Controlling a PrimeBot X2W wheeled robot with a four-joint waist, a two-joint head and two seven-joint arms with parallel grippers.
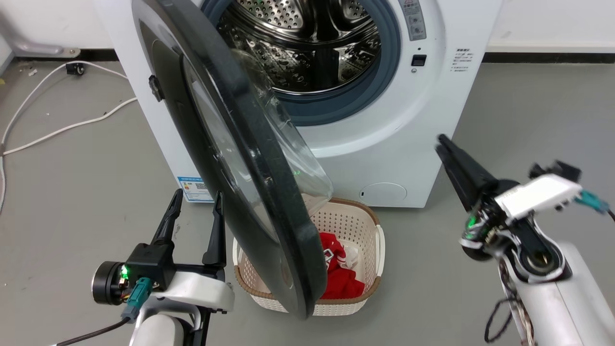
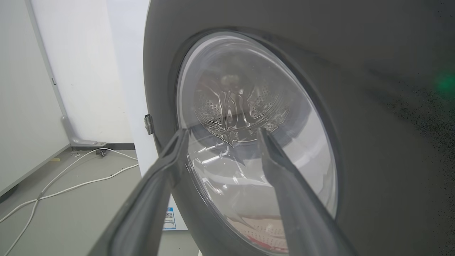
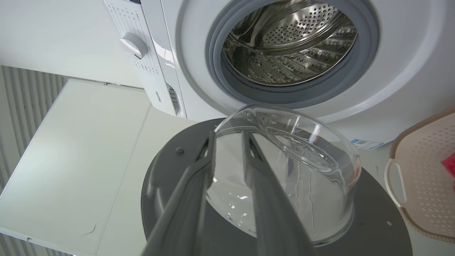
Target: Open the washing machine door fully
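Note:
The washing machine door [image 1: 262, 192] stands partly swung out from the white machine [image 1: 384, 144], edge-on to the head view, hinge at the left, with its clear glass bowl [image 1: 298, 154] bulging toward the drum [image 1: 307, 43]. My left gripper [image 1: 198, 194] is open, low beside the door's outer face and apart from it. In the left wrist view my left gripper [image 2: 222, 131] looks at the door [image 2: 373, 142] through its glass. My right gripper [image 1: 441, 140] hovers right of the machine, its fingers a narrow gap apart and holding nothing. In the right wrist view my right gripper [image 3: 228, 134] points at the bowl [image 3: 302, 160].
A cream laundry basket [image 1: 355, 226] with red clothes [image 1: 341, 269] sits on the grey floor under the door's lower edge. White cables [image 1: 57, 129] run over the floor at the left. The wall stands behind the machine.

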